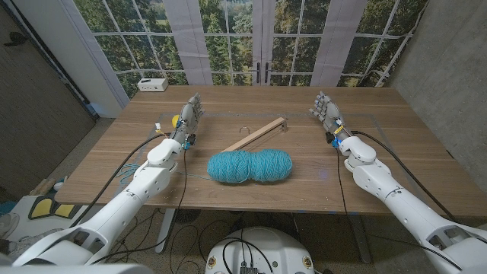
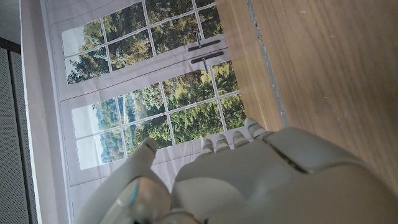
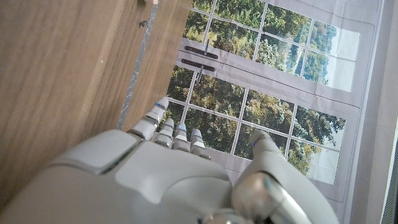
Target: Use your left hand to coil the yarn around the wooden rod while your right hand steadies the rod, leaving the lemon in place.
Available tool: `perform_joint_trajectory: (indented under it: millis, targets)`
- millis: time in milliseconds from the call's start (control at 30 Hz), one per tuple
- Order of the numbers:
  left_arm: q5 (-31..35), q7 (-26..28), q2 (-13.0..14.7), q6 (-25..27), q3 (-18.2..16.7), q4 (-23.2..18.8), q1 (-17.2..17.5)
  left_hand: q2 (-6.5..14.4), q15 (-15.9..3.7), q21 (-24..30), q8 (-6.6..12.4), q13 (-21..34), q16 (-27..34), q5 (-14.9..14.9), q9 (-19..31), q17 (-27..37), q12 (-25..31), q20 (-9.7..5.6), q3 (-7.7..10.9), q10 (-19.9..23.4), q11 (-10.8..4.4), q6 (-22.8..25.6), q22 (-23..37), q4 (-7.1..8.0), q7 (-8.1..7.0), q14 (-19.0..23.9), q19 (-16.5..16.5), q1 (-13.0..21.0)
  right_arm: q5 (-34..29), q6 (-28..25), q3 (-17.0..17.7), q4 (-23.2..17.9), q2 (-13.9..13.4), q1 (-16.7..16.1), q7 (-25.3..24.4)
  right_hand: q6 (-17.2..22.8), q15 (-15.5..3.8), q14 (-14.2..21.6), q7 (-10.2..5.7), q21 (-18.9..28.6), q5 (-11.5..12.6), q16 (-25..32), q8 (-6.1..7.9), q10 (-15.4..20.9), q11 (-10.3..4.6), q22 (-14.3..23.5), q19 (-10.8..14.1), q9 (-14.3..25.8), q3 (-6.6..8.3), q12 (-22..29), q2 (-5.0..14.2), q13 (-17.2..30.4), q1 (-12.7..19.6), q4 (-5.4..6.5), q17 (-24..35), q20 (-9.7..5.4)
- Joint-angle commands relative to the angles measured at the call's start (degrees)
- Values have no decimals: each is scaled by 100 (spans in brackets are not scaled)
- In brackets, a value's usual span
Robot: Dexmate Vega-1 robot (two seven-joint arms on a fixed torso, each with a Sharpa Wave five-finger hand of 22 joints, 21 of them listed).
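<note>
A teal skein of yarn lies near the table's front edge, in the middle. Behind it a light wooden rod lies slanted on the table, its far end toward the right. A yellow lemon peeks out just left of my left hand, which points forward at the left with fingers extended and holds nothing. My right hand points the same way at the right, well clear of the rod. The palm sides of my left hand and right hand show in their wrist views.
A small white box sits at the table's far left corner. The wooden table stretches wide to the right. Windows stand behind the far edge. Cables run along both forearms.
</note>
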Motion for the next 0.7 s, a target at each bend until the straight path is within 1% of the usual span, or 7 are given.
perform_joint_trajectory:
  millis: [33, 167, 200, 233, 367, 467, 700]
  targets:
    - [894, 564, 321, -171, 133, -427, 159, 23, -61, 13, 27, 26, 28, 29, 17, 18, 40, -26, 14, -1241, -70, -1308, 26, -53, 41, -1278, -656, 39, -324, -76, -123, -114, -118, 62, -135, 26, 51, 27, -25, 27, 28, 30, 34, 30, 34, 18, 43, 10, 46, 31, 1, 29, 81, -30, 12, 10]
    - [1283, 906, 531, 57, 150, -798, 264, -122, 26, 28, 86, 29, 53, 14, 21, 14, 77, 230, -45, -992, -35, -985, 20, -246, -144, -1046, -428, 185, -447, -272, -178, -293, -227, 79, -223, 129, 56, 98, -167, 9, -9, 27, 39, 35, 30, 19, 38, 12, 150, 6, 98, 30, 278, -160, 13, 146]
    - [1483, 1014, 588, 15, 168, -855, 282, -134, 295, 39, 89, 38, 85, 4, 29, 26, 80, 575, -65, -867, 40, -801, 34, -342, -256, -805, -274, 267, -496, -338, -197, -350, -261, 83, -266, 148, 90, 162, -227, 2, -34, 38, 29, 40, 9, 21, 34, 13, 215, -4, 160, 31, 388, -231, 15, 188]
    - [1577, 1114, 594, -9, 162, -897, 310, -124, 348, 56, 75, 43, 93, -1, 32, 31, 80, 723, -66, -818, 118, -767, 41, -375, -274, -713, -182, 299, -570, -415, -223, -418, -306, 89, -323, 170, 116, 213, -256, 1, -56, 48, 25, 50, 0, 22, 39, 14, 260, -7, 199, 32, 465, -281, 16, 229]
    - [1988, 1400, 735, 91, 165, -1144, 393, -154, 459, 80, 104, 61, 188, -36, 42, 46, 135, 885, -92, -524, 247, -456, 64, -503, -335, -174, 25, 399, -849, -647, -331, -641, -465, 131, -461, 203, 174, 321, -319, -1, -112, 65, 13, 123, -21, 27, 43, 17, 344, 6, 250, 35, 627, -397, 19, 311]
    - [2145, 1381, 854, 126, 177, -1258, 417, -208, 185, 136, 139, 65, 217, -67, 44, 46, 202, 915, -120, -166, -71, -108, 67, -644, -293, 254, 326, 500, -978, -810, -396, -774, -567, 177, -467, 324, 133, 435, -212, 2, -200, 79, 20, 356, -171, 35, 56, 22, 318, 64, 155, 42, 696, -503, 36, 339]
    - [2738, 1592, 1154, 501, 215, -1692, 531, -351, 22, 167, 155, 60, 192, -88, 35, 39, 291, 855, -204, 351, -11, 311, 64, -810, -79, 618, 605, 586, -1271, -1120, -520, -1096, -747, 229, -544, 423, 128, 500, -163, 17, -226, 93, 35, 430, -135, 38, 99, 24, 296, 68, 144, 46, 703, -526, 48, 370]
